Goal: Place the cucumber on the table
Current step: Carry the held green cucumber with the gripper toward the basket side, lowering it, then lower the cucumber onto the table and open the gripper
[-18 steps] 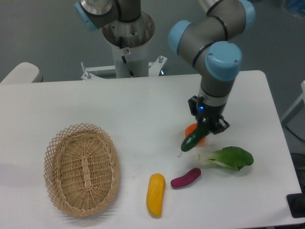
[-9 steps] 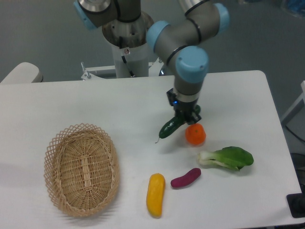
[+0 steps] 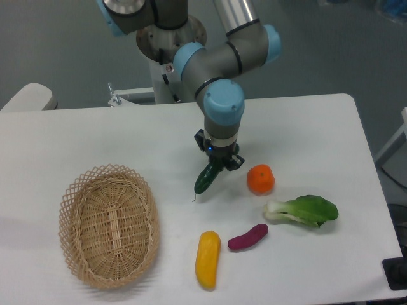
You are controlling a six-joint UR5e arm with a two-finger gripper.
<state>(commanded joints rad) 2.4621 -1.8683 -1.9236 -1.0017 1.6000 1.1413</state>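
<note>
Gripper: our gripper (image 3: pixel 219 163) points down over the middle of the table (image 3: pixel 127 136), its fingers closed on the middle of the cucumber (image 3: pixel 206 180).
Cucumber: we see it tilted, the thin stem tip lowest and to the left, near or just at the tabletop; we cannot tell if it touches.
Change: a second ago we held the cucumber in front of the orange fruit (image 3: pixel 261 179), hiding part of it; since then our arm has swung left, and the cucumber now hangs left of the fruit, apart from it.
Orange fruit: now fully in view, unmoved, just right of the gripper.
Bok choy (image 3: pixel 304 210): lies where it was, right of and nearer the camera than the fruit.
Purple piece (image 3: pixel 248 237): unmoved, beside the yellow vegetable (image 3: pixel 207 259) near the front edge.
Basket (image 3: pixel 109 225): unmoved at the left, well apart from the cucumber.
</note>
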